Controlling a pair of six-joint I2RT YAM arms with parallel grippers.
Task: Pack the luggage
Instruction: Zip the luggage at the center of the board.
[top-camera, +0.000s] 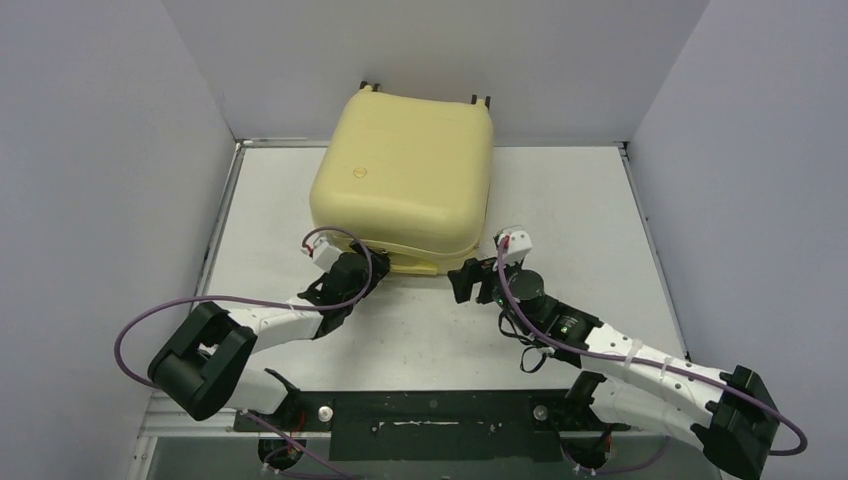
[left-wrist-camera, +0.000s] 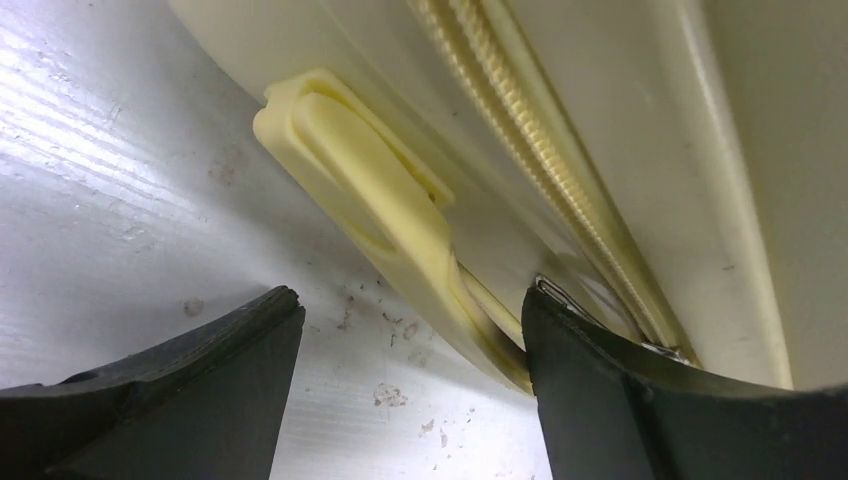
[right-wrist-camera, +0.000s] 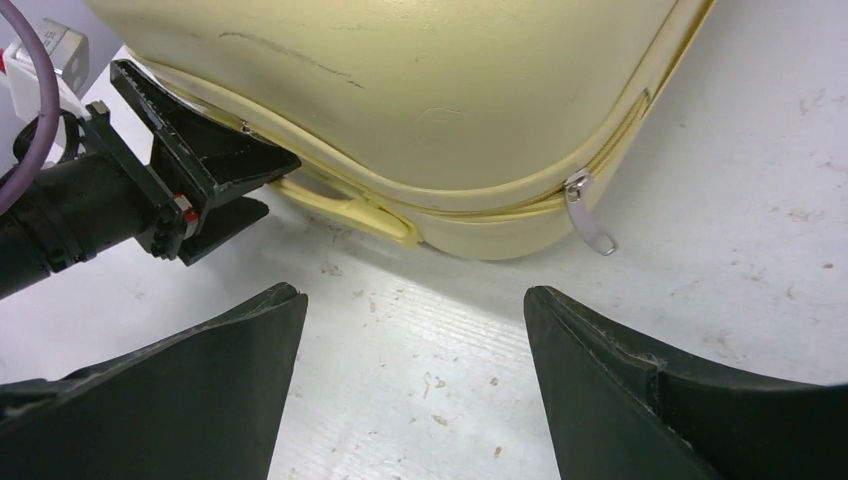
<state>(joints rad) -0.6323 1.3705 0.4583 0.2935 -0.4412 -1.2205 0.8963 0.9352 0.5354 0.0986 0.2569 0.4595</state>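
The luggage (top-camera: 405, 175) lies closed, its zipper pull (right-wrist-camera: 588, 215) dangling at a front corner, so zipping seems unfinished; left gripper (left-wrist-camera: 410, 300) and right gripper (right-wrist-camera: 410, 295) both gape, holding nothing

The pale yellow hard-shell luggage (top-camera: 405, 175) lies flat and shut midway along the table's (top-camera: 600, 200) far edge, wheels (top-camera: 372, 87) at the back. A moulded handle (left-wrist-camera: 370, 200) sits low on its near side. A metal zipper pull (right-wrist-camera: 590, 215) hangs at the near right corner.

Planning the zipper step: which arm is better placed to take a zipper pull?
Likely left: the left end effector is at the luggage seam by the handle, a metal pull against one finger. The right end effector stands back, open.
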